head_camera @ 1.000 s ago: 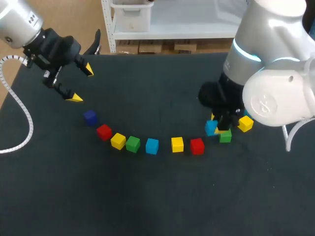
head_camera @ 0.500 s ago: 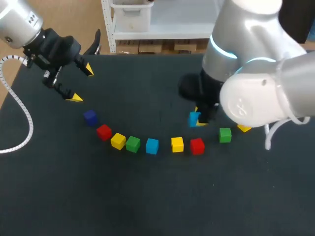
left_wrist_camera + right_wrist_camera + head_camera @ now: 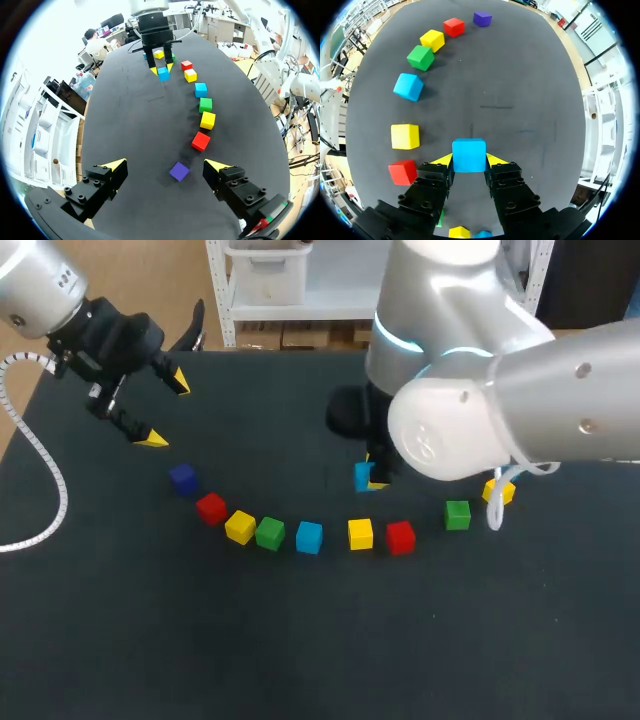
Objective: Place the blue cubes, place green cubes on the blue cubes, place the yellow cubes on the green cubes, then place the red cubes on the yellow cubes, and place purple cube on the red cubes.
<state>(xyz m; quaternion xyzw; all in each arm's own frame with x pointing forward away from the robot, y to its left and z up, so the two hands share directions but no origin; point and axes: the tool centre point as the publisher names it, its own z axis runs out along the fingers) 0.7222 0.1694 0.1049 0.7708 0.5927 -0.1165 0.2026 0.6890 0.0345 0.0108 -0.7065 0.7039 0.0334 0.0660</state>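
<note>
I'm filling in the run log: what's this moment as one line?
right hand: shut on blue cube | left hand: open, purple cube ahead of it | stacking: no cube on another yet

Table (image 3: 300, 640): plain matt black. My left gripper (image 3: 165, 165) and right gripper (image 3: 469, 161) are black with bright yellow tips, and the held cube (image 3: 469, 152) is sky blue. The arc of cubes is all plain, no pattern: purple cube (image 3: 182, 478), red cube (image 3: 211, 508), yellow cube (image 3: 240, 527), green cube (image 3: 269, 533), blue cube (image 3: 309, 537), second yellow cube (image 3: 360, 533), second red cube (image 3: 400, 537), second green cube (image 3: 458, 515), third yellow cube (image 3: 498, 491), second blue cube. My right arm (image 3: 470, 430) is silver-white with a cyan ring.
</note>
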